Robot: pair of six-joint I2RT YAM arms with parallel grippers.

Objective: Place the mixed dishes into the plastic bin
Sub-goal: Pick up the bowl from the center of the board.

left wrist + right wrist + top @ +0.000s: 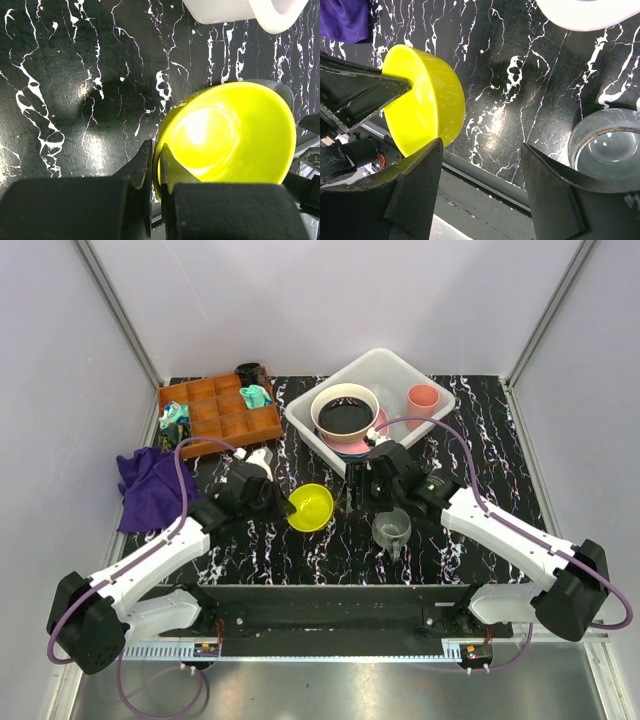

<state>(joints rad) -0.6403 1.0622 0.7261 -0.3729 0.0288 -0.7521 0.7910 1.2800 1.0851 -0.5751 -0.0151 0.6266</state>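
- Now the left end effector (156, 156) pinches the rim of the yellow bowl (312, 508); hold it level.
- Clear the bin (305, 432) wall; the right end effector (482, 150) stands wide, empty.

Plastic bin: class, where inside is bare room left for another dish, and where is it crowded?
Bare floor shows in the far corner of the plastic bin, between the cream bowl and the pink cup. Left and near parts are crowded: the bowl sits on stacked plates.
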